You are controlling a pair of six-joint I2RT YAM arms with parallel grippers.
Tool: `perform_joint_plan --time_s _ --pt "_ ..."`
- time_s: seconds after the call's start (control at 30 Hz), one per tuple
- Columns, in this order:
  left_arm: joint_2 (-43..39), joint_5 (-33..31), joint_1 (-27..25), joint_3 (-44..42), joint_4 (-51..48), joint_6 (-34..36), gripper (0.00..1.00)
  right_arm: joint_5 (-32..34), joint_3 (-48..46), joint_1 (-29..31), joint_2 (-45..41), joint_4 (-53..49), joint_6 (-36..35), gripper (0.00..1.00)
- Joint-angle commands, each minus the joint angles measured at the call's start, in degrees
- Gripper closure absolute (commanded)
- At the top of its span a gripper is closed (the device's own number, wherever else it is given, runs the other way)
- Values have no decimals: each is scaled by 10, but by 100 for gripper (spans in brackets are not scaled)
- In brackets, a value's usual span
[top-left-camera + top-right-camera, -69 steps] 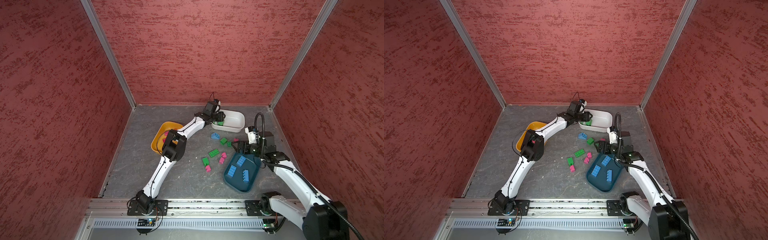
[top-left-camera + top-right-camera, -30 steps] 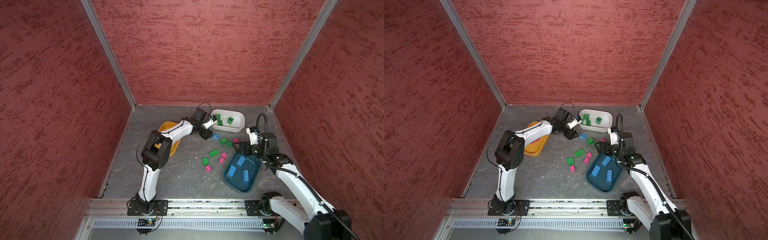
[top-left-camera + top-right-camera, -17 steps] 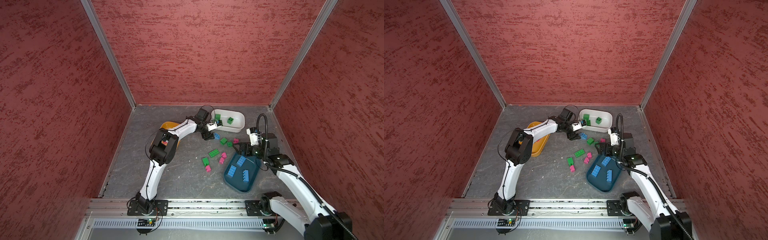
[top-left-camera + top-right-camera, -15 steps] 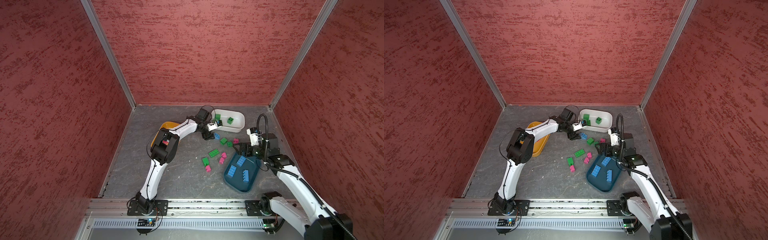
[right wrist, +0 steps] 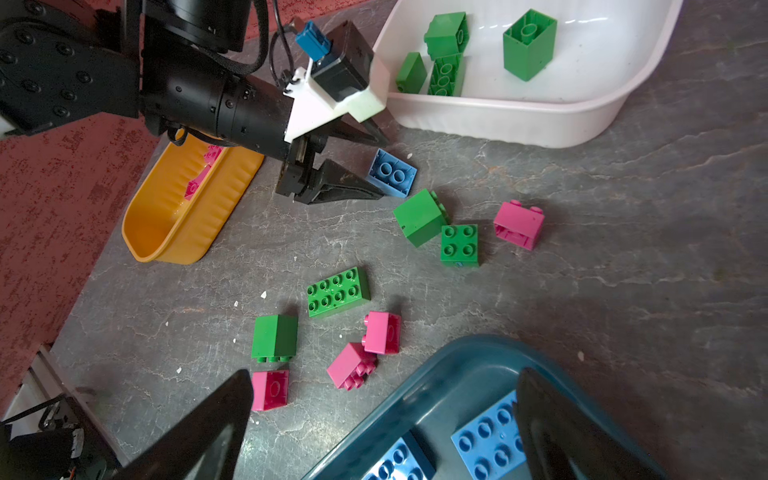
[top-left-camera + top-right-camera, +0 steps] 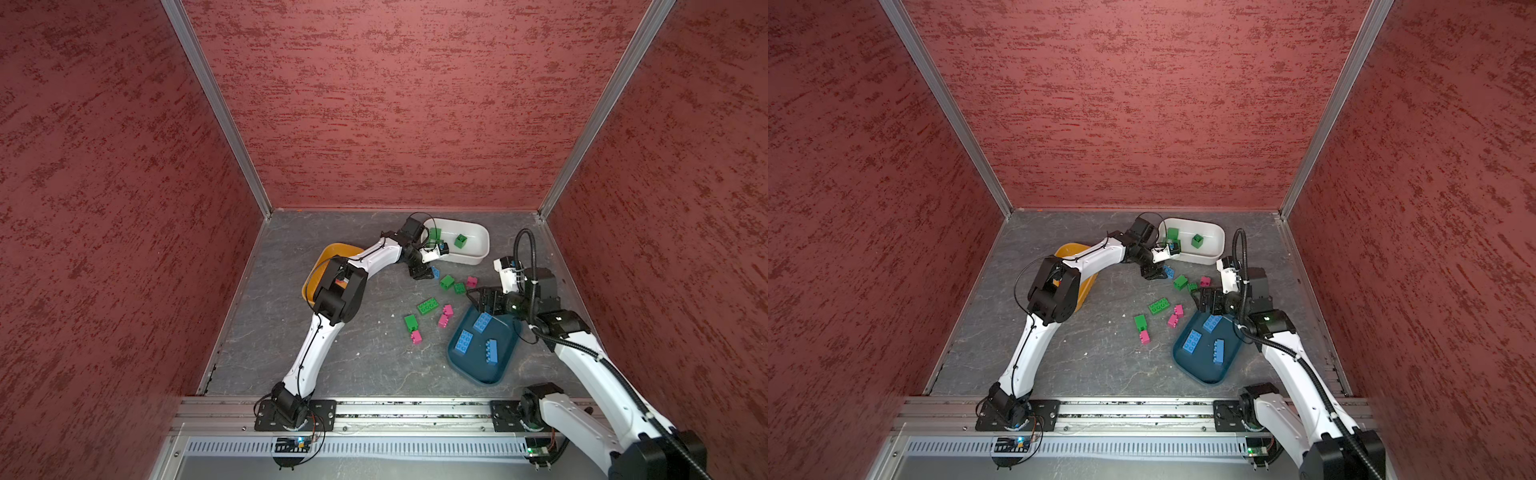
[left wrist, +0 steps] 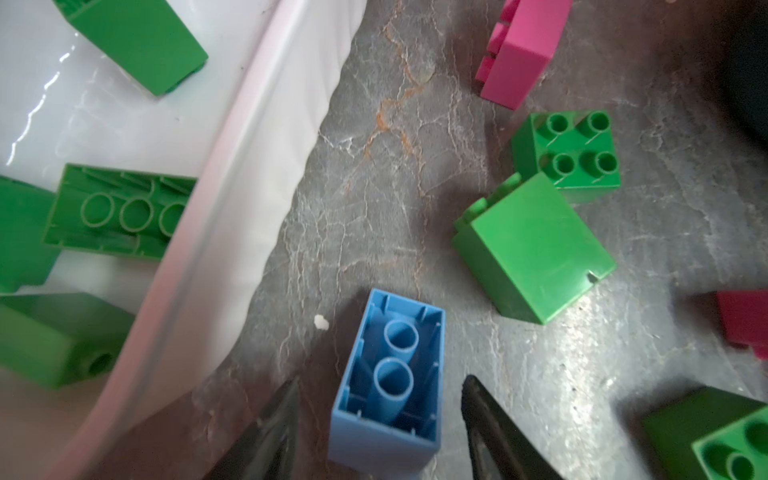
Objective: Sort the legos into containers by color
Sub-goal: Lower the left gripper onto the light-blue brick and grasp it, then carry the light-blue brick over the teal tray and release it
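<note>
Brick of blue plastic (image 7: 388, 382) lay on the grey floor (image 5: 582, 249) just beside the white bin (image 7: 232, 166), between the parted jaws of the left gripper (image 5: 382, 166), a gap on each side. Green bricks (image 5: 338, 291) and pink bricks (image 5: 382, 332) lay scattered near. The right gripper (image 5: 385, 373) hung released, empty, above the rim of the teal bin (image 5: 457, 349).

Bright, even overhead light in both top views; short soft shadows on the floor (image 6: 365, 357) beside the white bin (image 6: 478, 261). Left wrist view: glare streaks inside the bin, rim soft and blurred, sheen on floor just beside it. Right wrist view sharp around the bin.
</note>
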Motion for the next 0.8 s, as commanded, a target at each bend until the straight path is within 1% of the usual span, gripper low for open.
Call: perform_joint_plan --time_s 0.0,0.1,0.27,0.3,0.43,0.53,0.63,0.77 --pt "16 14 -5 18 -19 14 44 14 8 -3 -9 -12 -14 1" --pt "22 13 -7 22 -26 15 55 16 10 -3 -9 -13 -14 1" --pt "13 7 -8 21 -49 10 69 19 14 -3 -7 -15 -16 1" --pt "6 5 -8 18 -53 10 71 20 15 -4 -6 -15 -17 1" --pt "-37 -6 -12 -12 -49 1 72 26 19 -6 0 -14 -21 1" --pt "-82 -7 -17 -39 -45 -30 73 31 23 -10 2 -13 -24 1" --pt "-147 1 -20 -103 -11 -77 73 37 26 -16 7 -12 -23 1" --pt "-232 42 -25 -169 17 -169 72 37 28 -22 18 -4 -18 1"
